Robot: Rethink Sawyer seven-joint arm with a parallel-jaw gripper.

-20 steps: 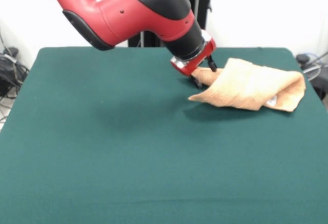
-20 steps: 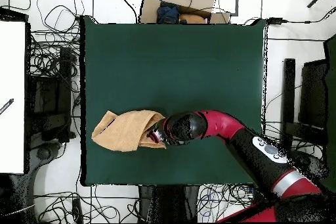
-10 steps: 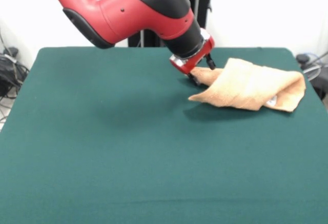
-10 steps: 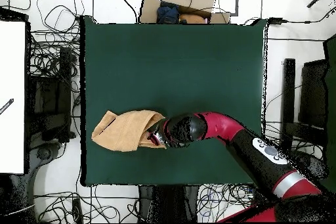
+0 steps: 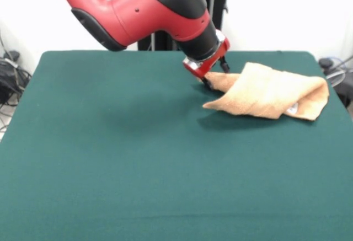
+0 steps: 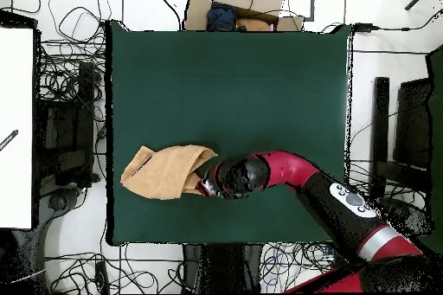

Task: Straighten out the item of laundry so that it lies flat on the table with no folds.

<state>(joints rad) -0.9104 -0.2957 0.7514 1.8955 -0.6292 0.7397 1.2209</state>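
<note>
Lying folded over on itself, the towel (image 5: 269, 95) rests on the green worktop (image 5: 138, 158), and one pointed corner of it reaches right up to the jaws. The gripper (image 5: 212, 79) is brought in low at that corner, tilted on the red and black arm (image 5: 149, 12), so that the tips meet the cloth close to the worktop rather than from straight above. The jaws are open at the corner, not closed on it: the tips are seen below the red wrist ring in the front view, though hidden under the arm in the overhead view.

Beyond the jaws, away from the arm, the bulk of the cloth is doubled into a long wedge, with a small white label (image 5: 292, 108) showing near its far end. In the overhead view the towel (image 6: 166, 170) is seen just beside the gripper (image 6: 206, 182), near one side of the worktop (image 6: 260, 84).

A corner is judged a sensible place to take hold, since pulling it outward would draw the upper layer off the lower one. The task is judged far from done, as the fold is not yet opened.
</note>
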